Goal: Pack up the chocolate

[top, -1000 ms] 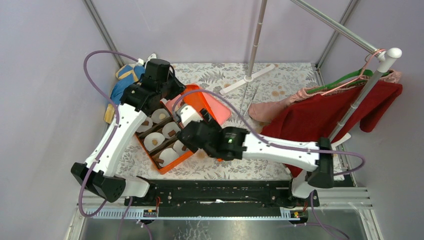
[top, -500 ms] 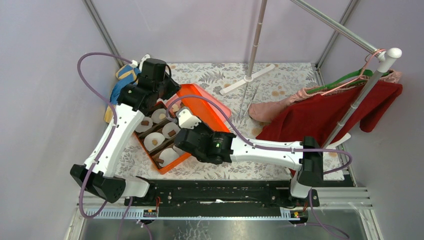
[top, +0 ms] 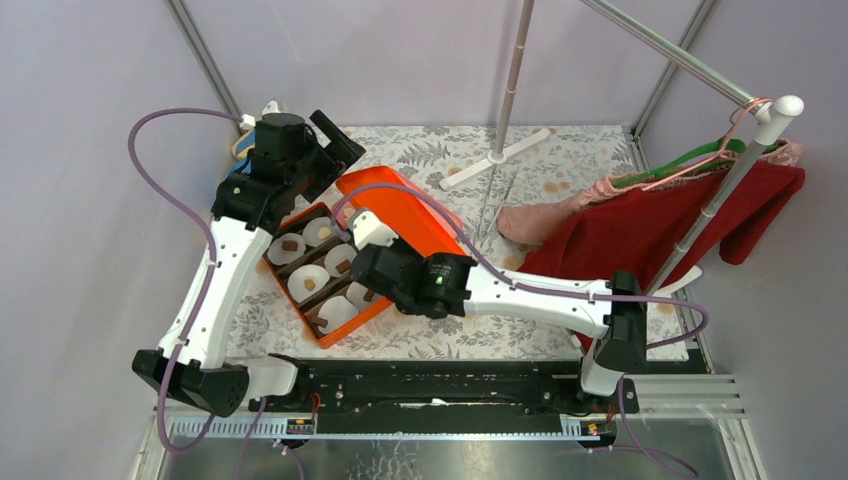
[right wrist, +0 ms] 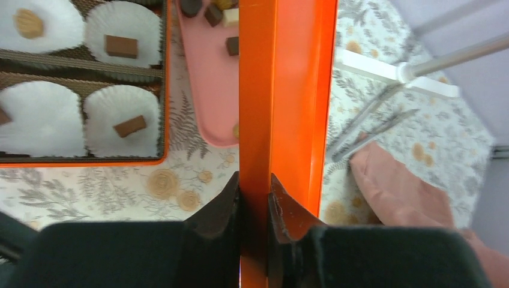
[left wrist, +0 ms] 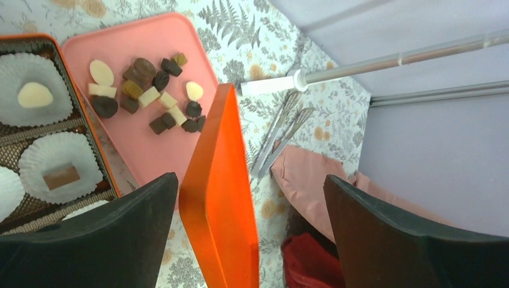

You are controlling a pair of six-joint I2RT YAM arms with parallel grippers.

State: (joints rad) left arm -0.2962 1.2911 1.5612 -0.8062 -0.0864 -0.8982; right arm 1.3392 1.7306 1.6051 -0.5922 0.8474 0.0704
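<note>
Beside the box (right wrist: 84, 161) | right gripper (right wrist: 253, 186) raised — pinching orange lid (right wrist: 288, 90) edge | left gripper (left wrist: 249, 180) raised — spread wide

Lavender walls (top: 400, 60), fern-print tabletop (top: 575, 160)

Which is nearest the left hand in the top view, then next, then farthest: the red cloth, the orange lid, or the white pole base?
1. The orange lid, just right of the left hand and nearer the arms.
2. The white pole base, farther right, at the back.
3. The red cloth, far right, under the hanger.
</note>
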